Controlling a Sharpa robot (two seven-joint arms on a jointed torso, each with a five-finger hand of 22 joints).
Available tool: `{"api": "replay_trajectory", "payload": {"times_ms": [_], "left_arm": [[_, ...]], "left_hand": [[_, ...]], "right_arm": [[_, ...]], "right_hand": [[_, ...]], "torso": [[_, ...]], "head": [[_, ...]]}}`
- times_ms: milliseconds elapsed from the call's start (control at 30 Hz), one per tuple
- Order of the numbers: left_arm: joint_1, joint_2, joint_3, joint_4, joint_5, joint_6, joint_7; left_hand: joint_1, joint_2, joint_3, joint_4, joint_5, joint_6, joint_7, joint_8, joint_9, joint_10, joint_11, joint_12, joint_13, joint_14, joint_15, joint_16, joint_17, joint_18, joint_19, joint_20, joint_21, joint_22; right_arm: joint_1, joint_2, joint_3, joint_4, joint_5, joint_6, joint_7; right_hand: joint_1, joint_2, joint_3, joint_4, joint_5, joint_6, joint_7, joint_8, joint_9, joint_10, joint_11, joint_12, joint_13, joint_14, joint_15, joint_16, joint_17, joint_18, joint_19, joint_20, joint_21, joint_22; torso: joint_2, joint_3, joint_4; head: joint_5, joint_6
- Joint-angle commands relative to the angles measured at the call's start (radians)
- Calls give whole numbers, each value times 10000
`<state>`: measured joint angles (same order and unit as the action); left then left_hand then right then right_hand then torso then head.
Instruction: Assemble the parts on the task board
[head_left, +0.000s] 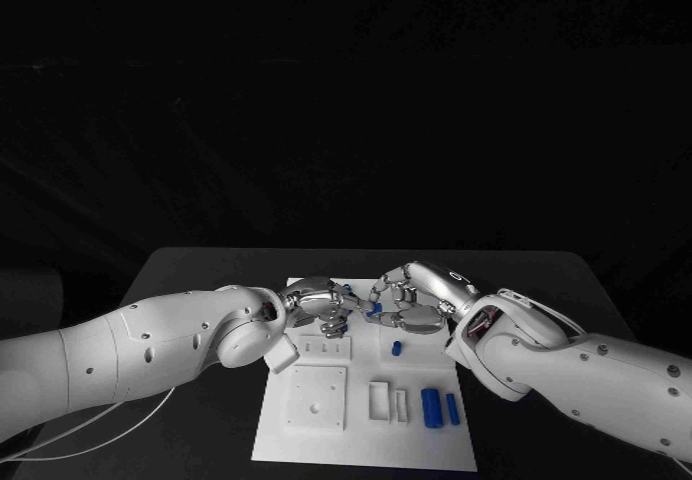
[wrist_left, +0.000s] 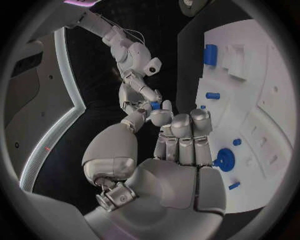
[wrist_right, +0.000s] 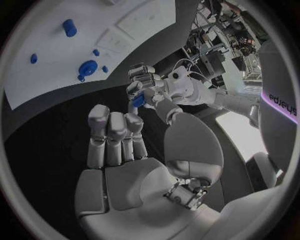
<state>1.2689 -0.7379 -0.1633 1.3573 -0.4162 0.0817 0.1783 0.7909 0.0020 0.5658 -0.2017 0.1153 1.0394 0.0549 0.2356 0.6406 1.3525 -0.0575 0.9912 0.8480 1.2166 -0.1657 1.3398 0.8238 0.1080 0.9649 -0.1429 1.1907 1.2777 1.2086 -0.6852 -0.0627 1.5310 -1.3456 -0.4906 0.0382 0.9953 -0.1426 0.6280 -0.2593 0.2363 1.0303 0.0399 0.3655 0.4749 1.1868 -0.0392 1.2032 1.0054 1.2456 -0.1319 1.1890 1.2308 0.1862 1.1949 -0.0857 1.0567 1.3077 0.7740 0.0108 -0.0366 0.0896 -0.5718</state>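
Black and matte, the table (head_left: 202, 270) runs back into a dark room where nothing past its far edge can be made out. On it lies the white task board (head_left: 368, 440), with two blue cylinders (head_left: 438, 407) side by side near its right edge, a short blue peg (head_left: 398, 347) further up, and pale blocks and recessed plates between them. Both hands meet over the far end of the board. In the wrist views a small blue part (wrist_left: 154, 105) sits pinched at the fingertips, but I cannot tell whether the left hand or the right hand (head_left: 408, 298) has it. The head view shows the blue part between fingertips too, without settling which hand holds it. A round blue disc (wrist_left: 224, 160) with smaller blue pieces beside it stays on the board, partly cut off by the left hand's fingers (wrist_left: 187, 131).
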Motion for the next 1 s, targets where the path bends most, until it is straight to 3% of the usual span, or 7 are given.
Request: {"api": "replay_trajectory", "payload": {"times_ms": [33,167,333,567,667,900,1000], "left_arm": [[1,24,1,9,186,172,82],[1,40,1,-7,200,134,133],[2,54,1,-13,363,132,177],[3,55,2,-15,608,95,194],[3,54,2,-9,725,3,207],[5,42,-1,26,996,-434,217],[5,34,-3,33,990,-627,194]], "left_hand": [[48,212,0,-114,105,92,3,76,19,89,-14,53,-16,42,-9,34,4,35,-85,-1088,34,15],[84,450,-5,-241,218,142,-2,106,36,120,-17,44,-38,42,-9,39,2,25,-97,-1082,38,24],[109,920,16,-396,401,289,-4,181,68,240,-6,-22,-118,72,10,24,-26,12,-116,-1072,37,34],[92,1159,12,-580,512,386,-19,221,81,307,-20,-72,-173,92,2,22,-45,-2,-134,-1064,36,43],[89,1193,16,-664,622,441,-35,245,90,321,-34,-88,-189,95,-10,21,-53,-7,-139,-1062,37,48],[171,1042,96,-829,1569,707,-127,369,147,340,-122,-127,-226,109,-90,24,-85,-20,-118,-1070,43,55],[228,985,120,-834,1779,770,-157,398,168,361,-154,-122,-231,119,-119,37,-90,-22,-107,-1076,49,59]], "right_arm": [[-4,34,4,11,-100,132,38],[-4,62,-5,-18,-99,225,35],[-4,73,-21,-51,-106,321,-6],[-3,88,-26,-74,-113,363,-45],[-3,96,-27,-107,-114,367,-52],[-1,85,-30,-210,44,260,-52],[0,72,-31,-259,182,79,-27]], "right_hand": [[-54,-44,15,40,58,377,314,54,10,91,-5,-40,1,3,-96,32,-17,756,38,-13,47,-5],[-57,-45,14,42,60,377,314,52,11,92,-5,-42,2,3,-96,32,-18,756,38,-14,47,-5],[-61,-48,13,43,60,374,315,50,12,93,-5,-46,4,3,-96,31,-21,756,39,-14,46,-6],[-80,-71,6,40,56,346,324,26,13,85,3,-73,11,-5,-91,22,-33,756,30,-16,39,-11],[-82,-73,6,40,54,336,327,19,14,81,6,-81,12,-8,-89,19,-37,756,27,-17,36,-13],[-132,-165,-9,48,39,206,379,-75,3,3,56,-188,21,-77,-47,-40,-84,756,-26,-8,8,-21],[-280,-427,-134,51,240,-478,599,-471,-148,-208,263,-346,14,-254,128,-167,-149,756,-182,42,-88,-45]], "torso": [[2,-2,-8],[-2,-3,-5],[1,-1,-3],[2,-4,1],[1,-3,4],[-3,0,-7],[-4,0,-10]], "head": [[-10,-10],[-5,-25],[7,-49],[15,-90],[24,-88],[47,-78],[52,-82]]}}
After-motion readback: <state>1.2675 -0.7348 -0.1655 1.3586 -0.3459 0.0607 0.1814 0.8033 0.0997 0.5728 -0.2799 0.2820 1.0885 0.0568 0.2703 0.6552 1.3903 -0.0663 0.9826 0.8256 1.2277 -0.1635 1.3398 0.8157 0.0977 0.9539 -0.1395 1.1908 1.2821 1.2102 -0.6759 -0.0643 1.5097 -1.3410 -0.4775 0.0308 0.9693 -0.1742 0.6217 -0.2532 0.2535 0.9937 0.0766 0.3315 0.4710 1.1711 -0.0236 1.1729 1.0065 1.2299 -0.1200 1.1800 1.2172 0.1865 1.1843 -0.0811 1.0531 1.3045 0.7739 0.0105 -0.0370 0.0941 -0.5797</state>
